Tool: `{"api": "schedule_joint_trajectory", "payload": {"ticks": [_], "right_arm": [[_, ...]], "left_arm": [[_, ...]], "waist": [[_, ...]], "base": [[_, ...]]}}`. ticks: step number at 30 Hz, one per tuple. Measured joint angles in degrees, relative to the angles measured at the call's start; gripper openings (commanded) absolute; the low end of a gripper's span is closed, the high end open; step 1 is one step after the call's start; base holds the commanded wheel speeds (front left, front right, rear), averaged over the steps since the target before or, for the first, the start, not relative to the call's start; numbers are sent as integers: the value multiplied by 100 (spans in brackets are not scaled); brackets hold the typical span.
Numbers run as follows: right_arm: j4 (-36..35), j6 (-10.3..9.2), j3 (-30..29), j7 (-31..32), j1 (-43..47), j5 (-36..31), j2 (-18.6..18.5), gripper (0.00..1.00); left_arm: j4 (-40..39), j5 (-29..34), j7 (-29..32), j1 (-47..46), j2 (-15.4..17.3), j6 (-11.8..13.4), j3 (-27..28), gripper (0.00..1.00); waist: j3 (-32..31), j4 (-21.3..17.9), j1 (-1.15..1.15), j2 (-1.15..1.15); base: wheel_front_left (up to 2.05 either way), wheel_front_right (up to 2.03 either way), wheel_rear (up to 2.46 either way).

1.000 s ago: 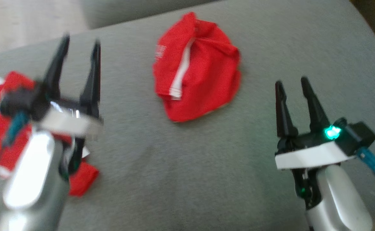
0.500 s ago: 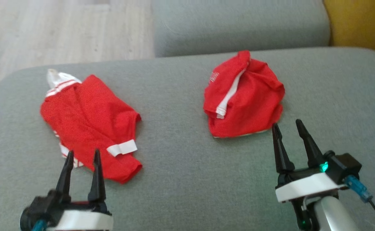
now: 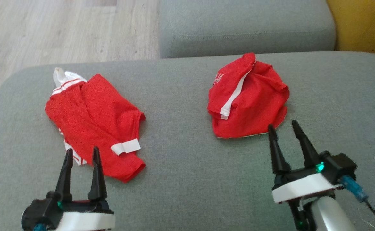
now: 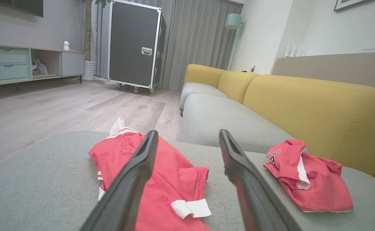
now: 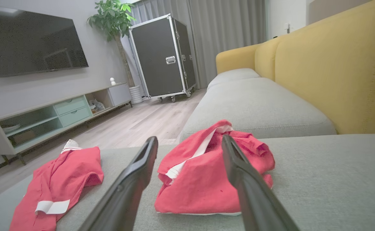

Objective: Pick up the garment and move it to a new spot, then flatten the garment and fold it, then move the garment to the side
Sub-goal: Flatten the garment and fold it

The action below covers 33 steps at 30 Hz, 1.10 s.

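Two red garments with white trim lie on the grey sofa seat. The left garment is spread loosely, a white cuff near its front edge; it also lies ahead in the left wrist view. The right garment is bunched into a compact heap with white lettering. My left gripper is open and empty, fingertips over the near edge of the left garment. My right gripper is open and empty, its tips at the front edge of the right garment.
A second grey seat cushion lies behind, with a yellow backrest at the right. Pale wood floor runs beyond the sofa's left end. A black flight case and a TV cabinet stand across the room.
The head camera has swung and tilted, so both garments now show whole. My left gripper has pulled back from mid-left to the lower left; the right gripper sits slightly lower.
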Motion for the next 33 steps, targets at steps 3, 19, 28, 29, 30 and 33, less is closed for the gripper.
{"api": "schedule_joint_trajectory", "payload": {"ticks": [3,19,28,29,30,33], "right_arm": [[143,0,126,0,-80,-166,0,100],[2212,0,200,417,-1724,-681,-8,100],[3411,0,-398,591,-2382,-1376,-16,100],[3512,0,-459,591,-2429,-1451,-16,100],[3605,0,-513,591,-2477,-1503,-19,100],[3839,0,-664,579,-2604,-1681,-19,100]], "left_arm": [[51,74,1,-44,-55,-123,31,100],[372,332,0,-480,-355,-439,42,100],[454,342,0,-602,-457,-530,32,100],[455,342,0,-606,-474,-541,32,100],[458,342,0,-609,-486,-566,31,100],[471,342,0,-611,-504,-575,27,100]], "waist": [[93,75,0,0],[541,819,1,0],[760,1221,1,0],[784,1252,1,0],[808,1285,1,0],[852,1358,1,0]], "base": [[0,0,0],[0,0,0],[0,0,0],[0,0,0],[0,0,0],[0,0,0]]}}
